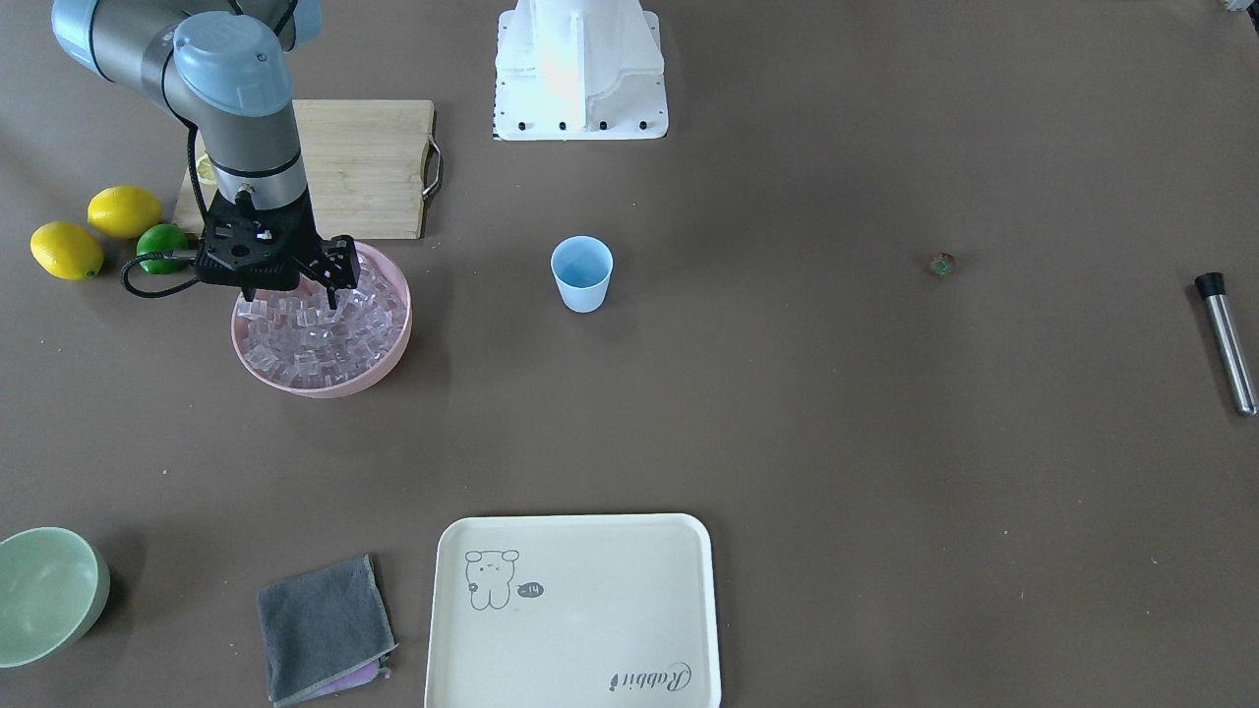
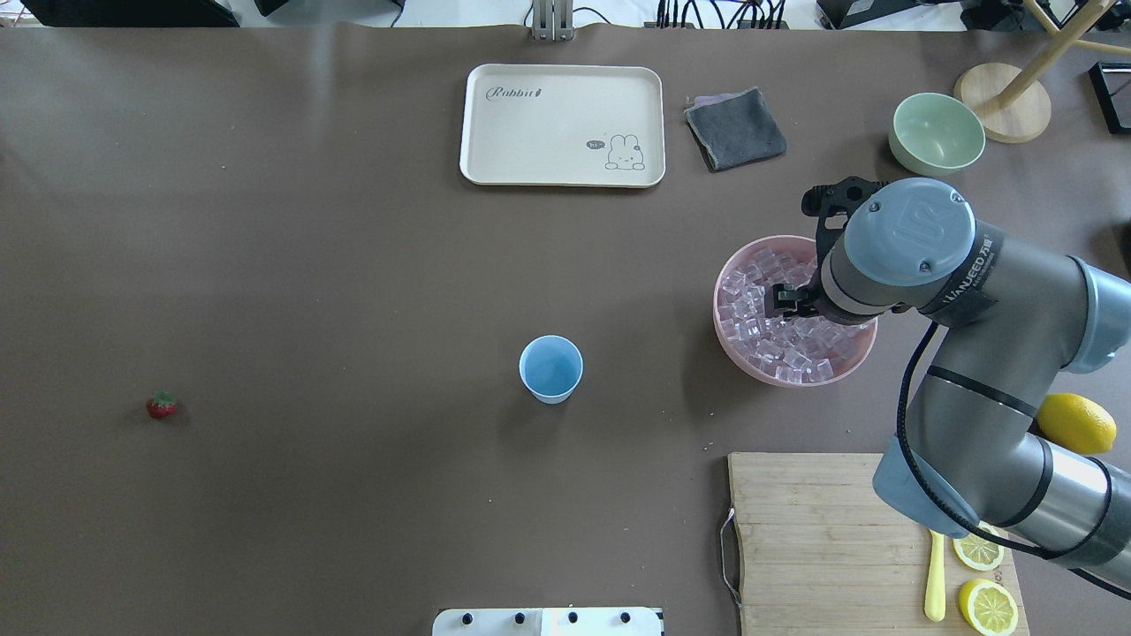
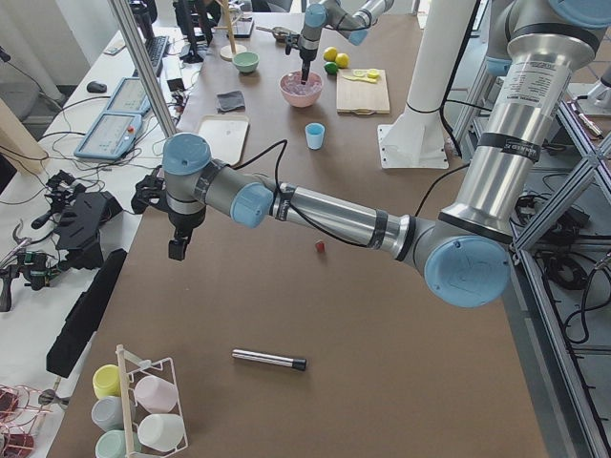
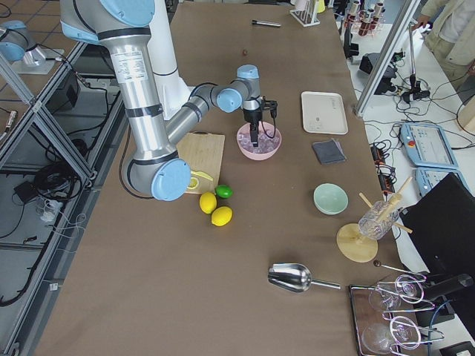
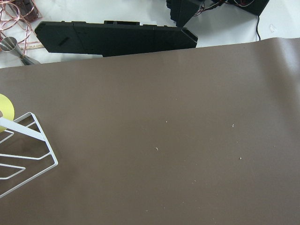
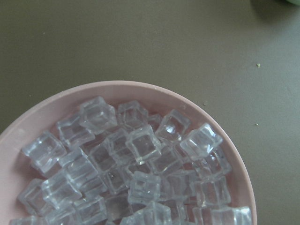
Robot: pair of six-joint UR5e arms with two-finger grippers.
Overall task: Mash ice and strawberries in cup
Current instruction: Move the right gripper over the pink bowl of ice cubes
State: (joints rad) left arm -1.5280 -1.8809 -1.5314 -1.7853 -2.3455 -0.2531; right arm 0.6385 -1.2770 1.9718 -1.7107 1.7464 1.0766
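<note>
Ice-fetch step. My right gripper (image 1: 292, 287) hangs down at the ice (image 6: 140, 145) in the pink bowl (image 1: 325, 389); finger gap: wide open. Next: pinch one cube, carry it to the cup (image 1: 581, 273) mid-worktop.

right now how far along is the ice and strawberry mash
Done: nothing yet. The cup stands mid-table and looks empty.
In hand: the right gripper is down over the ice in the pink bowl; it is open and grips no cube.
Left: ice into the cup, then the strawberry, which lies far off on the table, then mashing. The steel rod lies untouched near the edge.
</note>
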